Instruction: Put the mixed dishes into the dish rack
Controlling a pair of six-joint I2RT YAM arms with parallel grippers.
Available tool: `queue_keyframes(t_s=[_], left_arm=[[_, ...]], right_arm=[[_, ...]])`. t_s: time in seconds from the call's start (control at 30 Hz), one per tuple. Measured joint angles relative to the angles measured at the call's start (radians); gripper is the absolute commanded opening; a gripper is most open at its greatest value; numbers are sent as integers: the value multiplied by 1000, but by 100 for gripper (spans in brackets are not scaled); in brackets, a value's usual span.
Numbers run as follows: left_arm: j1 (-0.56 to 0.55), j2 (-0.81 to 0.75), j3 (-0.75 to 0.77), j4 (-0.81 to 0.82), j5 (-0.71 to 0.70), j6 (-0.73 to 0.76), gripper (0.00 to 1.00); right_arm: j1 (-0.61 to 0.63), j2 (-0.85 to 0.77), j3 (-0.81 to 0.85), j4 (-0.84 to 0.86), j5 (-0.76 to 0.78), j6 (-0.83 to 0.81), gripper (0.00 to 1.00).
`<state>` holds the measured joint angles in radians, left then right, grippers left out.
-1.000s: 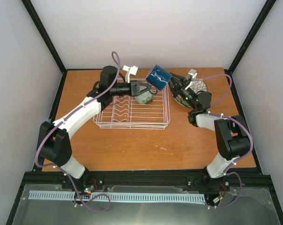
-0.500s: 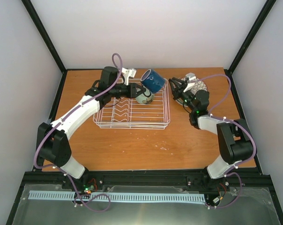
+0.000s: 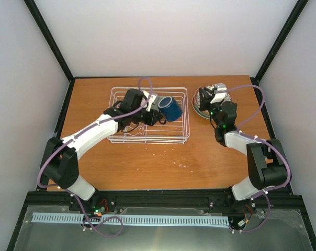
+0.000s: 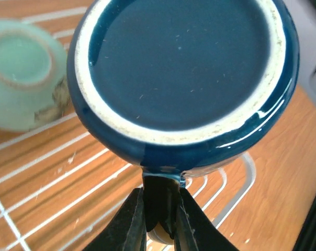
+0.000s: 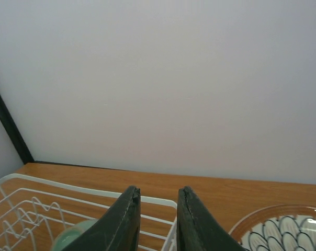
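Note:
My left gripper [image 3: 159,111] is shut on the handle of the dark blue mug [image 3: 171,108] and holds it tilted over the right part of the white wire dish rack [image 3: 147,138]. In the left wrist view the mug's base [image 4: 184,63] fills the frame, with the gripper [image 4: 160,196] clamped on the handle. The pale-green cup [image 4: 22,78] lies upside down in the rack [image 4: 236,188] beside it. My right gripper [image 3: 205,97] hovers over the plate stack [image 3: 228,97] right of the rack, jaws slightly apart and empty [image 5: 159,191]. The petal-patterned plate [image 5: 289,230] tops that stack.
The rack's wavy dividers [image 5: 37,214] stand in its left half. The back wall and black corner posts [image 3: 273,42] close in the table. Bare wooden tabletop [image 3: 163,162] lies in front of the rack.
The mug passed from the right gripper to the left, which lowered it into the rack's right side. The right gripper let go and drew back over the plates.

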<state>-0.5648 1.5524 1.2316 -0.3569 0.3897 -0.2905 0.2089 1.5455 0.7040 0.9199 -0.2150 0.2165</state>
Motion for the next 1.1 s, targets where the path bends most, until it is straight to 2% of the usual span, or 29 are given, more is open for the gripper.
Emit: queue_keyframes(t_s=[0.2, 0.43, 1.1], left_arm=[[-43, -2, -128, -6, -157, 48, 1], [-71, 21, -146, 16, -292, 71, 1], [-150, 140, -146, 103, -373, 100, 1]], right_arm=[[-6, -71, -39, -30, 58, -10, 19], [-6, -122, -57, -51, 85, -21, 19], [-6, -128, -63, -56, 95, -33, 18]])
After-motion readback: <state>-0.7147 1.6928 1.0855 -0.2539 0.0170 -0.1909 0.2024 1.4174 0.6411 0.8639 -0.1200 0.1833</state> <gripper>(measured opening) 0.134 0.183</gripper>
